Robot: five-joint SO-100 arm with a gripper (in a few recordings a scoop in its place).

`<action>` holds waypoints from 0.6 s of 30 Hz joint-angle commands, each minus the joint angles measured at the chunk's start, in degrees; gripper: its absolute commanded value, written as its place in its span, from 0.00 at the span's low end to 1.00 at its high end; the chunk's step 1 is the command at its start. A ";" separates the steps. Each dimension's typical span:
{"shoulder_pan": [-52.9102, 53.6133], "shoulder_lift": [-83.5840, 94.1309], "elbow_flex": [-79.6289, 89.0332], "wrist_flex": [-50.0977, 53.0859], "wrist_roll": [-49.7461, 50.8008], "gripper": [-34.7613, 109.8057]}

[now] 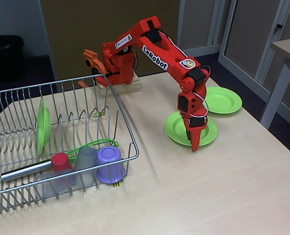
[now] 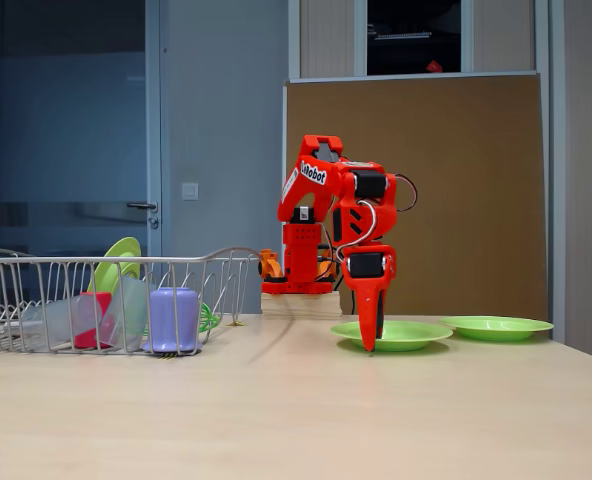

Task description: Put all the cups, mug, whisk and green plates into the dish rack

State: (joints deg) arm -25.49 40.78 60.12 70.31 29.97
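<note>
Arm bent over, forearm vertical, gripper pointing straight down at near rim of green plate on table. Fingers partly open and closing, grasping nothing visible. Second plate just beyond.

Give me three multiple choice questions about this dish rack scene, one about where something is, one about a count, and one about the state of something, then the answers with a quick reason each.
1. Where is the purple mug?
A. On the table beside the arm
B. Inside the dish rack
C. On a green plate

2. How many green plates lie flat on the table outside the rack?
A. One
B. Two
C. Three

3. How does the gripper stand?
A. Pointing down at the near plate's edge, jaws partly open
B. Lifted high above the rack
C. Holding the whisk

Answers:
1 B: the mug sits upside down in the rack's front corner beside the grey cup and red cup.
2 B: the near plate and the far plate lie on the table; a third plate stands upright in the rack.
3 A: in both fixed views the tip touches down at the near plate's front rim.
</note>
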 commanded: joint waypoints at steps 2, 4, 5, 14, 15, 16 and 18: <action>-0.09 -5.62 -5.27 2.20 3.08 0.33; -0.53 -8.17 -6.77 2.11 4.57 0.32; -0.88 -9.23 -7.29 2.29 5.71 0.32; -1.23 -11.87 -9.05 0.88 9.76 0.24; -0.97 -10.63 -9.05 2.64 9.23 0.24; -0.62 -9.40 -9.14 4.31 8.70 0.24; 0.09 -6.50 -9.49 7.47 7.38 0.24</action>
State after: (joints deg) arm -25.93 31.11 49.92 73.21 39.02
